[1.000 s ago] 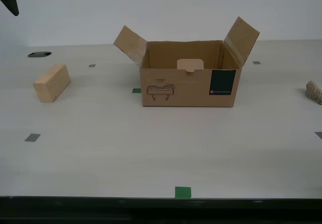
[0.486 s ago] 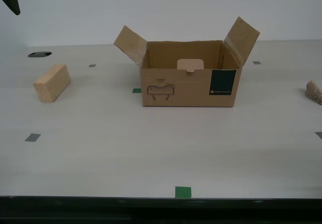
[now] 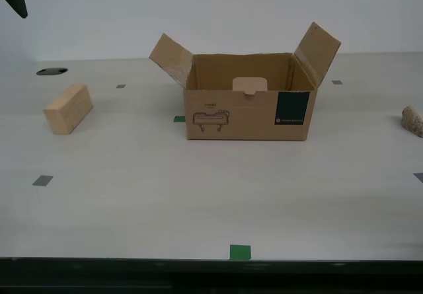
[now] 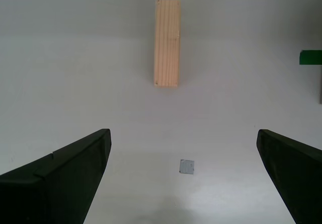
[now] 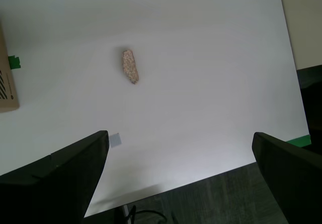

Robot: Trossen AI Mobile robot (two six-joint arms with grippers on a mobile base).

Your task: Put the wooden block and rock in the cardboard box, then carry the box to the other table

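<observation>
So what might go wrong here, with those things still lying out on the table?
The rock lies right at the exterior view's right edge and looks small and lumpy, so my first claw, now open above it, might pinch it badly and drop it. The cardboard box has raised side flaps; the wooden block, carried over by my second claw, might clip one and nudge the box.

A brown cardboard box (image 3: 248,102) stands open at the middle of the pale table, side flaps raised, a dark green label and small line drawing on its front. A light tan wooden block (image 3: 68,108) lies well apart toward the exterior view's left. A small lumpy beige-grey rock (image 3: 413,120) rests at the exterior view's right edge.
</observation>
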